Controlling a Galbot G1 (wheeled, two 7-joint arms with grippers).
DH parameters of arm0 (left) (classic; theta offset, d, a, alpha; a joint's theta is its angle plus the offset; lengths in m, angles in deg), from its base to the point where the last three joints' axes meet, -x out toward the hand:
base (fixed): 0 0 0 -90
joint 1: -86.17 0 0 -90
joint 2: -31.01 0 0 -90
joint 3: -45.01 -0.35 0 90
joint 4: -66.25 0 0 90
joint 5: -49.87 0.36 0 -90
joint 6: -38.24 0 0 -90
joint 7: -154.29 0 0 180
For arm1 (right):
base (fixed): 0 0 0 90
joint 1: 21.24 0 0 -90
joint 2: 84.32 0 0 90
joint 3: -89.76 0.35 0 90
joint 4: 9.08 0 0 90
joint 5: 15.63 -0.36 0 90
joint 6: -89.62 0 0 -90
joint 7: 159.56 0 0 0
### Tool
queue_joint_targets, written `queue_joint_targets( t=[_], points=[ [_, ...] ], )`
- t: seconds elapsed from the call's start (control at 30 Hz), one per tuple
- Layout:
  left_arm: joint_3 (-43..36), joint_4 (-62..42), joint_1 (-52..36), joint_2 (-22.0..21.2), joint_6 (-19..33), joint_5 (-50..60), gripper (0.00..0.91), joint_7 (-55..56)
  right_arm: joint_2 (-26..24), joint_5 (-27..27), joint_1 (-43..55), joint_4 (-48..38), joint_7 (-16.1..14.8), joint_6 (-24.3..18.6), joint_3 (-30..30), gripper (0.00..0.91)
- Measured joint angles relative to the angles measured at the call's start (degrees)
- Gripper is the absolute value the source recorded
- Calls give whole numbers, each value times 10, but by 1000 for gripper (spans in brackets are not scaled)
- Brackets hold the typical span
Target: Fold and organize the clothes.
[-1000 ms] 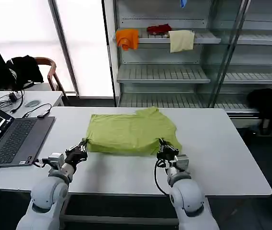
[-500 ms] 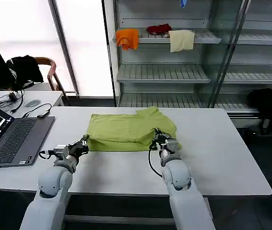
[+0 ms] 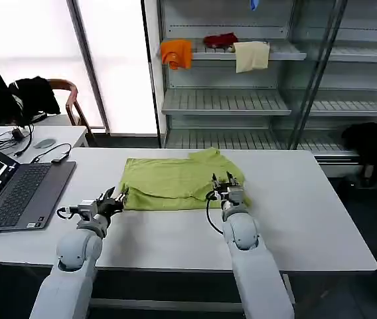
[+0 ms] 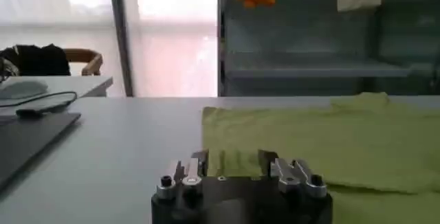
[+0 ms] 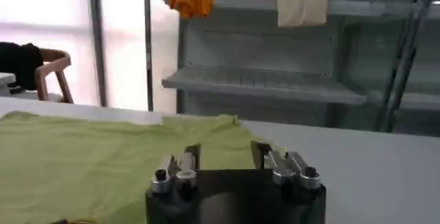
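The lime yellow-green T-shirt [image 3: 175, 181] lies folded and flat in the middle of the white table [image 3: 308, 219]. My left gripper [image 3: 116, 197] is at the shirt's near left corner, open, with the folded edge [image 4: 275, 151] just ahead of its fingers [image 4: 199, 162]. My right gripper [image 3: 222, 181] hovers low over the shirt's near right part, also open. In the right wrist view the shirt [image 5: 89, 153] spreads out beyond the right gripper [image 5: 225, 154], and nothing is held between the fingertips [image 5: 260, 152].
An open laptop [image 3: 16, 193] lies at the table's left end. A side desk with cables [image 3: 36, 143] and a chair with a black garment [image 3: 39, 93] stand beyond it. Shelves behind the table hold orange [image 3: 176, 53], red [image 3: 220, 40] and cream [image 3: 251, 56] cloths.
Both grippers moved forward from the near hem, the right one farther onto the shirt. They were closed at the hem before; now both stand open and the near edge lies farther back.
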Motion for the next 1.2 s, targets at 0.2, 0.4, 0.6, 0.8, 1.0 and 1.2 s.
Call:
queue_joint_targets(
  t=[0.2, 0.4, 0.6, 0.8, 1.0, 1.2],
  points=[
    [3, 21, 17, 12, -10, -1, 907, 1, -29, -29, -38, 54, -9, 30, 9, 907],
    [4, 31, 37, 16, -15, 5, 907, 1, -51, -45, -73, 85, -11, 43, 19, 907],
    [5, 31, 44, 15, -18, 11, 907, 1, -63, -54, -95, 98, -9, 49, 26, 856],
    [3, 21, 42, 14, -19, 14, 897, 1, -66, -58, -109, 101, -6, 52, 28, 242],
    [-1, 12, 39, 13, -20, 19, 40, 0, -69, -62, -115, 101, -7, 54, 28, 0],
    [-2, 5, 41, 15, -21, 23, 10, -4, -71, -67, -119, 105, -8, 56, 28, 0]
  ],
)
